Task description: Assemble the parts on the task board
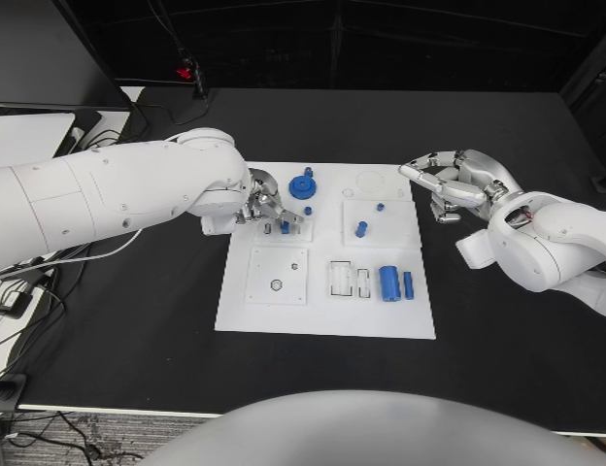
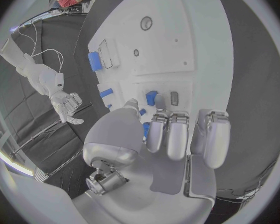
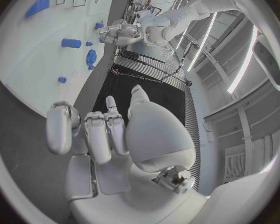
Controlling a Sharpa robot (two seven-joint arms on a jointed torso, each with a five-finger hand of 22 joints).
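The white task board lies mid-table. My left hand hangs over its far-left corner with fingers bent down beside a small blue part standing in the board. In the left wrist view that part sits just past the fingertips; whether they grip anything is hidden. A blue gear-like part stands right of that hand. Two blue pegs lie on the far-right block. A blue cylinder and a blue bar lie at the near right. My right hand hovers off the board's far-right edge, fingers apart, holding nothing.
A square plate with holes sits on the board's near left, with slots beside it. Black table surrounds the board. Cables and white equipment lie off the table's left side.
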